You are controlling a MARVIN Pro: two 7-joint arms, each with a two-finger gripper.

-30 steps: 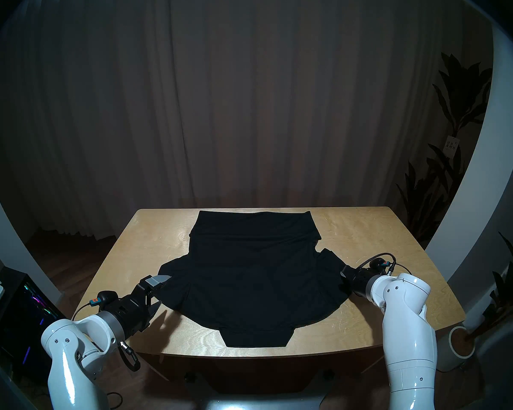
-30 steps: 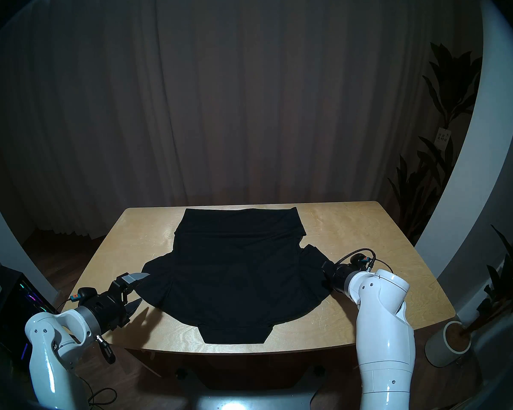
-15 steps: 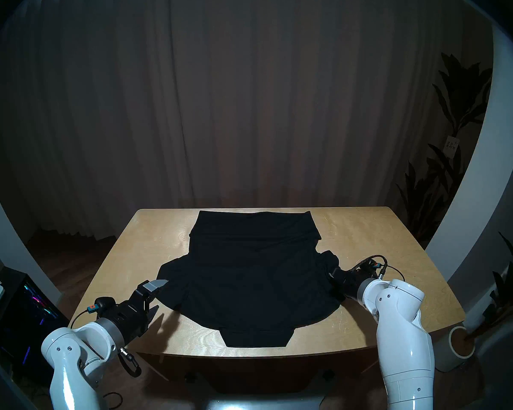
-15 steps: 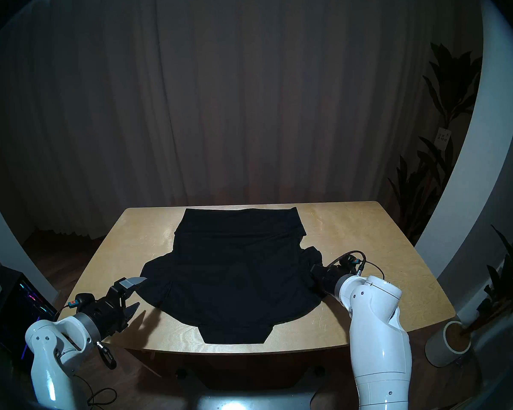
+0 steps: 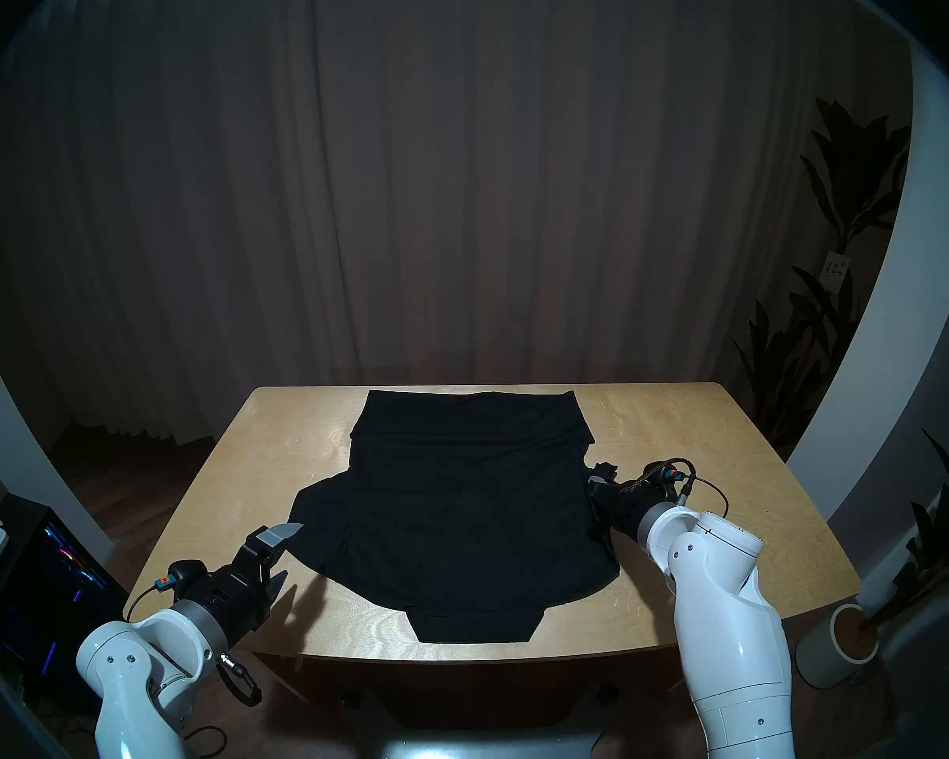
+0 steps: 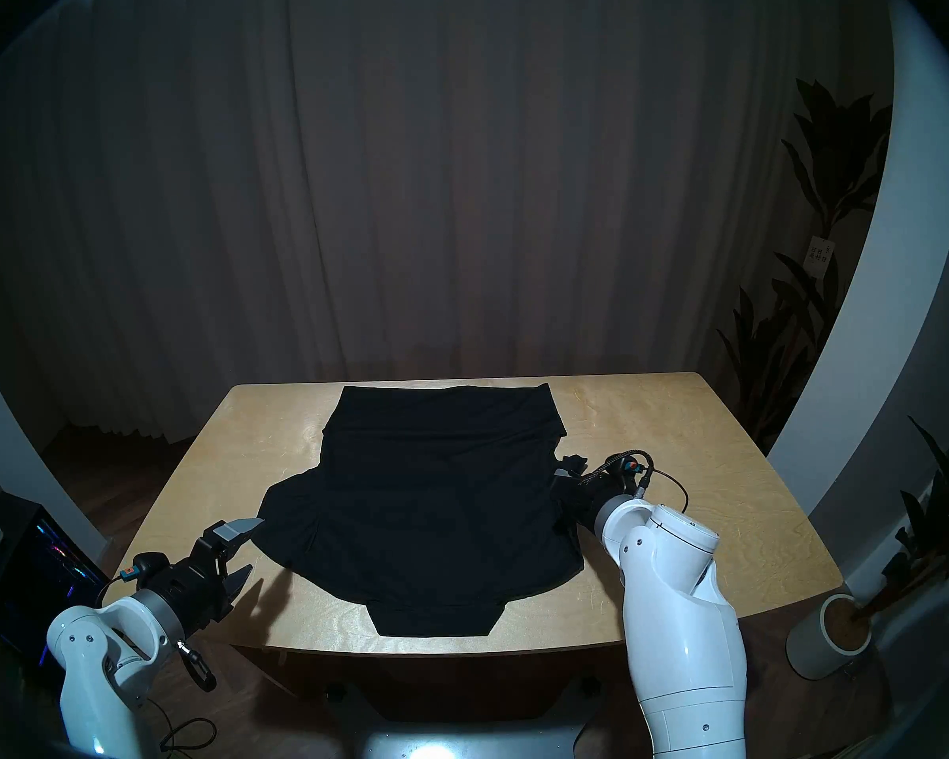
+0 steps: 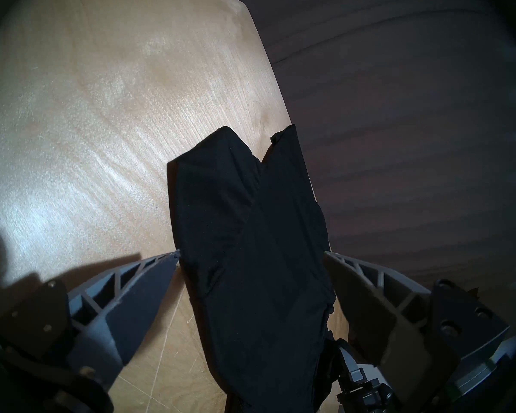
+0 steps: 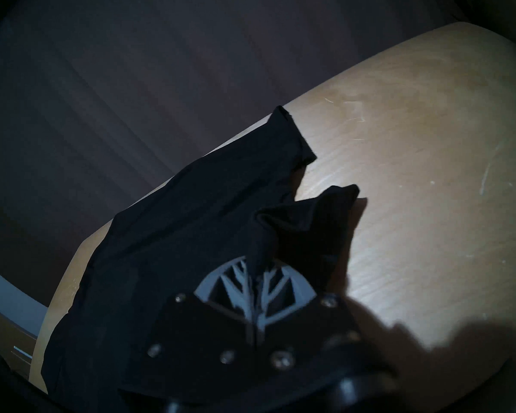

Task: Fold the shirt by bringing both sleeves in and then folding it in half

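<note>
Head view, L to R. Far lower left: a dark PC case [image 5: 50,577] w/ coloured lights, on the floor beside the wooden table [image 5: 275,467]. Lower left: left gripper [image 5: 287,550] hovers at the table's near-left edge, jaws wide apart, nothing between them; upper grey fingertip sits just beside the left sleeve [image 5: 319,528], which lies spread flat on the tabletop. Left wrist view shows both grey fingers [image 7: 149,287] splayed to the bottom corners, dark fabric lying past them, not pinched.

Centre: black T-shirt [image 5: 467,495] flat on the table, far part reaching the table's back edge, a narrow band nearest the camera at bottom centre, close to the front edge.

Right of centre: right gripper [image 5: 598,481] at the shirt's right side, jaws clamped on the right sleeve [image 5: 604,467]. Right wrist view: right gripper [image 8: 255,269] w/ fingers pressed together, a bunched peak of sleeve cloth [image 8: 316,221] rising from the pinch, lifted off the wood and pulled in against the shirt body. Braided cable loops over the wrist.

Far right: leafy potted plants [image 5: 845,303] by a white wall, one in a pale round pot [image 5: 845,648] at lower right. Brown curtain [image 5: 461,194] fills the upper frame.
</note>
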